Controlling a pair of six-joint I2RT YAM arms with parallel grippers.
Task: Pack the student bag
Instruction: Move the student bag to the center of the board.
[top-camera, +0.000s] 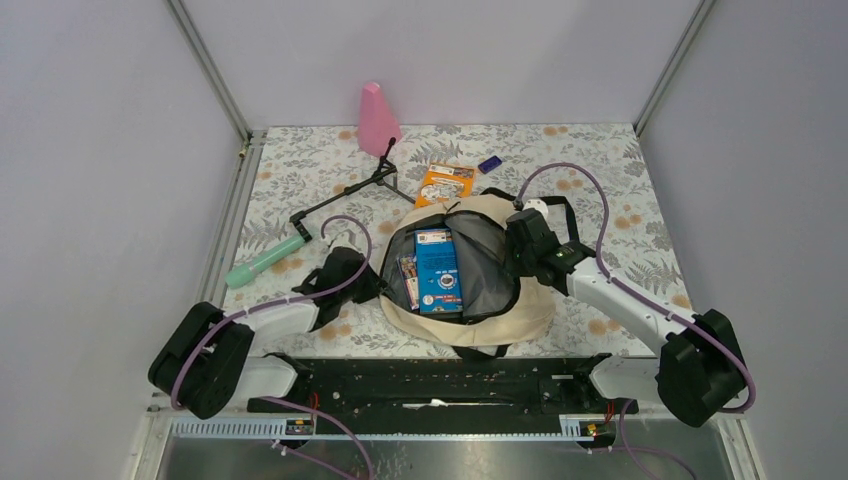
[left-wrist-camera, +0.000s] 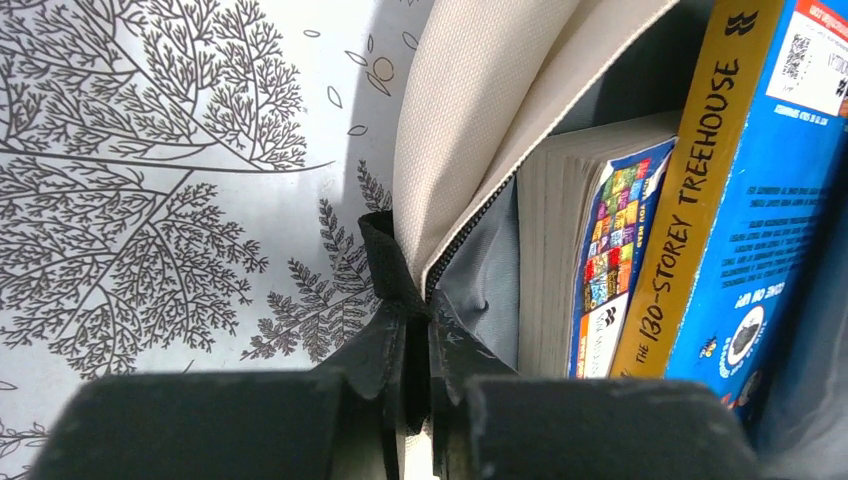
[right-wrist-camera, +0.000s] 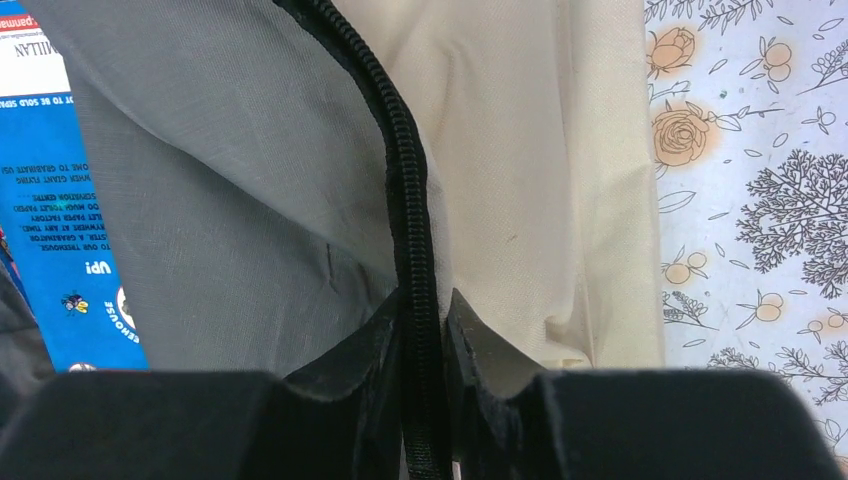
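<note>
The student bag (top-camera: 520, 312) lies open on the floral bench (top-camera: 300, 170) between the arms. Its depths beneath the blue book (top-camera: 437, 270) are hidden. The left claw (left-wrist-camera: 418, 312) pinches its left rim and the right claw (right-wrist-camera: 425, 310) its zipper edge (both clamped narrow). Plain grey walls (top-camera: 100, 150) surround the bench. An orange packet (top-camera: 445, 183) and a pink object (top-camera: 377, 120) lie behind.

At frame centre, the student bag (top-camera: 520, 320) opening is blocked on its left by a blue book (top-camera: 438, 272); its right side is left free.
</note>
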